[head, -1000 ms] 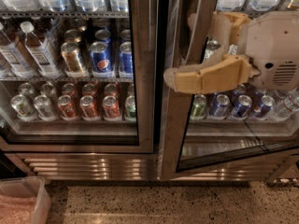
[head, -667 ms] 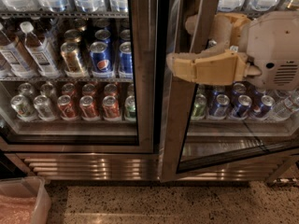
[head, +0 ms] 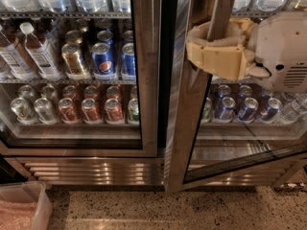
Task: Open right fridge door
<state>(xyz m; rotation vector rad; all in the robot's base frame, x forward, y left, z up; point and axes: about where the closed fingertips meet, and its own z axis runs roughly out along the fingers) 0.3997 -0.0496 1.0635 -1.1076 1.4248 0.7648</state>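
The right fridge door (head: 189, 128), glass in a brushed steel frame, stands ajar, and its left stile leans out from the cabinet. Blue cans (head: 247, 109) and a green-and-white can (head: 207, 110) show through its pane. My gripper (head: 216, 49), tan with a white housing behind it, is at mid-height on that stile. The fingers are in front of the frame, closed around the door's handle bar.
The left twin door (head: 148, 80) is shut, with Pepsi cans, red cans and bottles behind it. A steel kick grille (head: 96, 169) runs below. A translucent plastic bin (head: 26, 205) sits on the speckled floor (head: 168, 210) at the bottom left.
The right door has swung further out, so its left stile now slants. My gripper has turned with the door's edge.
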